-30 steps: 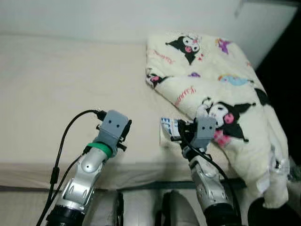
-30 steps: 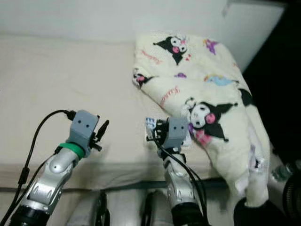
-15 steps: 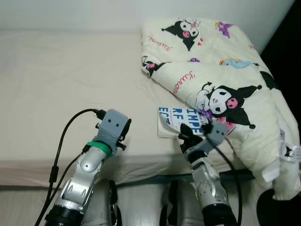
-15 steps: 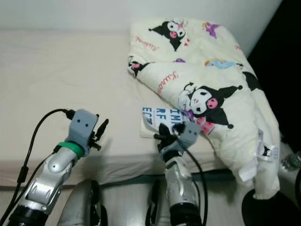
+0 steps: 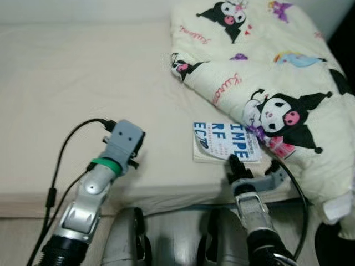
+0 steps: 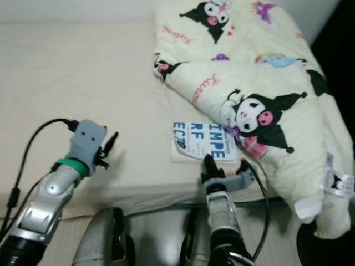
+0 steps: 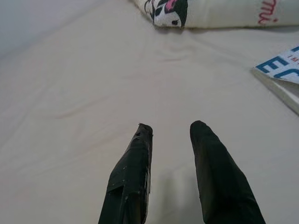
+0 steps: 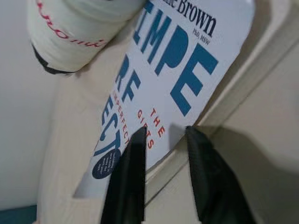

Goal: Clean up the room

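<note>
Book (image 5: 226, 143) lay flat on the bed (image 5: 66, 72) at centre-right of the left eye frame, near the front edge, its far corner tucked under the cartoon-print blanket (image 5: 277, 72). Probably a stray item to be cleared.

Right pincer (image 5: 233, 165) sat at the book's near edge, low centre-right of frame, fingers narrowly apart, gripping nothing; judged an approach to take the book from the edge side, where the cover is free of blanket.

Left pincer (image 5: 135, 151) hovered over bare sheet at lower left, fingers parted, empty, well apart from the book.

Right wrist view gave cover lettering and both fingers (image 8: 131, 177) over the near cover edge. Left wrist view gave the book's corner off to one side.
</note>
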`<state>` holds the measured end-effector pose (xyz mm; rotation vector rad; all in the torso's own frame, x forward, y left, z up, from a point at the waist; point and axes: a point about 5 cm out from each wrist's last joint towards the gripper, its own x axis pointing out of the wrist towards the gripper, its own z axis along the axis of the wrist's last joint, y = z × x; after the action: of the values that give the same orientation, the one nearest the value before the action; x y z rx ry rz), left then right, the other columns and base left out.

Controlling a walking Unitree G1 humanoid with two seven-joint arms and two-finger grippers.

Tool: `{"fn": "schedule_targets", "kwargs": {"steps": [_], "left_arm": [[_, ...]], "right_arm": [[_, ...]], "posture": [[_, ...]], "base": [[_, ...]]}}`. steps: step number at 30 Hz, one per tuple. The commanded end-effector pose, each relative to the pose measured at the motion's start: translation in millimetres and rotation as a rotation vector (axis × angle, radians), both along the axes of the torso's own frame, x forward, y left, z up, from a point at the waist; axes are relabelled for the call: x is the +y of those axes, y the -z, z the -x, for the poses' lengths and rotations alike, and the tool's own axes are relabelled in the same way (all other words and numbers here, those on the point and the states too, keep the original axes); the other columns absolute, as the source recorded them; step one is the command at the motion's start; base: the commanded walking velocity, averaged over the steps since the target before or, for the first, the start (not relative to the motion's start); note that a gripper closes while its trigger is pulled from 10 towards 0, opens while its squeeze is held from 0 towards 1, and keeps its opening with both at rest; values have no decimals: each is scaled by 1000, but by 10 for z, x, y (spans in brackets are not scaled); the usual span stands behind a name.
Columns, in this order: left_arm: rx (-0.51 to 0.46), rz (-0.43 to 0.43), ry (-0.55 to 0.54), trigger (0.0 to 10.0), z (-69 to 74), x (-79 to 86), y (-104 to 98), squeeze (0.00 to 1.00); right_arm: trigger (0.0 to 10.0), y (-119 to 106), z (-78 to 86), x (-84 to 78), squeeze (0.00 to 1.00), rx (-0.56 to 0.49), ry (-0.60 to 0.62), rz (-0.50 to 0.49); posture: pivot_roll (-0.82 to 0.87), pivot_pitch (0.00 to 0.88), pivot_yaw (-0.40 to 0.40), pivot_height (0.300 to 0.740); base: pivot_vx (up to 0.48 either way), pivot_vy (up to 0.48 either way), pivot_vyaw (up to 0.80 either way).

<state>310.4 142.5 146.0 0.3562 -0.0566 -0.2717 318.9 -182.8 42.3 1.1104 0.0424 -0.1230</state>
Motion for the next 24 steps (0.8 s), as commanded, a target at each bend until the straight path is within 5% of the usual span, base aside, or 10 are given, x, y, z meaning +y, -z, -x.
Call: {"fn": "schedule_targets", "kwargs": {"steps": [1,9,22,23,24], "left_arm": [[23,-14,7,10000,40,18,38,0],[31,-40,0,10000,64,83,11,0],[46,-58,11,10000,103,100,-9,0],[48,-61,11,10000,118,111,-13,0],[48,-61,11,10000,118,111,-13,0]], "right_arm": [[10000,127,86,52,1000,25,11,-73],[10000,223,182,71,1000,-12,35,-183],[10000,174,136,-125,1000,-48,53,-138],[10000,143,112,-152,839,-61,48,-134],[10000,143,112,-152,839,-61,48,-134]], "posture": [[166,240,122,601],[184,253,144,601],[219,266,176,601],[236,270,182,601],[236,270,182,601]], "base": [[0,0,0],[0,0,0],[0,0,0],[0,0,0],[0,0,0]]}}
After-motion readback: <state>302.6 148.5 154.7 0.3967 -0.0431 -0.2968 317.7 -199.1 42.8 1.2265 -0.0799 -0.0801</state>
